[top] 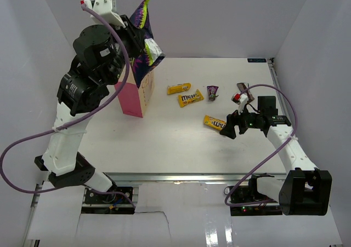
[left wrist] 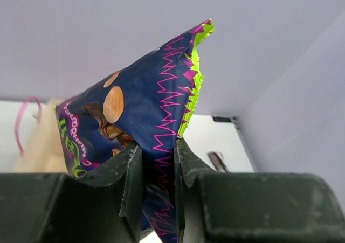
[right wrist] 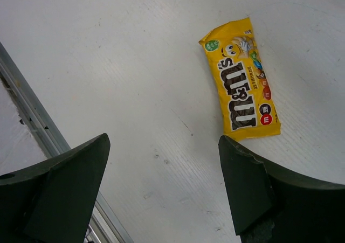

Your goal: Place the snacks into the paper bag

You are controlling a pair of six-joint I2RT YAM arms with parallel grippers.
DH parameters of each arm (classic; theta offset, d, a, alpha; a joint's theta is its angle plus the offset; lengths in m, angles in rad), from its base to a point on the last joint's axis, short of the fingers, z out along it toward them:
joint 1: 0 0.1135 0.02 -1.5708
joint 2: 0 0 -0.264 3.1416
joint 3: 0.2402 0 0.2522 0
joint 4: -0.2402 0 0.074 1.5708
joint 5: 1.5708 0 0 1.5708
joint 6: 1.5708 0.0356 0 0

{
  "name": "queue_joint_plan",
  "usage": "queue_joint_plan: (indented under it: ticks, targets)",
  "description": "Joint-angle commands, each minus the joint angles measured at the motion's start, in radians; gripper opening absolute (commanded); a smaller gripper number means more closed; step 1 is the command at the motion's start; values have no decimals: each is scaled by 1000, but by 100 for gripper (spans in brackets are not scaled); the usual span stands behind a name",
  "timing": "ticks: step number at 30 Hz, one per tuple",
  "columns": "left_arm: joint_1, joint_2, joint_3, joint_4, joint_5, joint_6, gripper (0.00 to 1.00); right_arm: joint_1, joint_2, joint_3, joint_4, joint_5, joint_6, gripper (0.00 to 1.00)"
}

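Observation:
My left gripper [top: 133, 34] is shut on the large purple chip bag [top: 146, 45] and holds it above the upright pink paper bag [top: 134, 96]; in the left wrist view the chip bag [left wrist: 145, 108] is pinched between my fingers [left wrist: 125, 173]. My right gripper [top: 231, 128] is open and empty, hovering by a yellow candy packet [top: 214, 122], which shows in the right wrist view [right wrist: 241, 78] just beyond my right finger. Two more yellow packets [top: 179, 88] [top: 190, 98], a tiny purple wrapper [top: 212, 91] and a dark brown bar [top: 243, 87] lie on the table.
The white table [top: 175, 143] ends in a metal rail [top: 192, 177] at the near edge. White walls enclose the back and both sides. A pink loop handle [left wrist: 22, 119] of the paper bag shows at the left of the left wrist view.

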Motion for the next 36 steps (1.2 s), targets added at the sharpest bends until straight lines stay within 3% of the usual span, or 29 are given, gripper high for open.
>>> queue_joint_plan:
  ticks: [1,7,10,16,24,31,36]
  targets:
    - [6,-26,22,284,-101,204,0,-12,-6,23,26,-10,-17,87]
    - [17,19,20,475,-191,449,0,-23,-10,11,26,-10,-22,87]
    - [63,48,29,489,-179,488,0,-23,-10,8,26,-13,-20,87]
    - [245,68,-12,400,5,341,0,-23,-9,0,26,-13,-20,87]
    - [454,80,-76,398,368,149,0,-60,-3,-19,31,-10,-20,87]
    - [466,88,-79,426,542,147,0,-69,10,-33,40,-7,-29,87]
    - [466,60,-66,440,560,178,0,-71,25,-39,46,-7,-31,87]
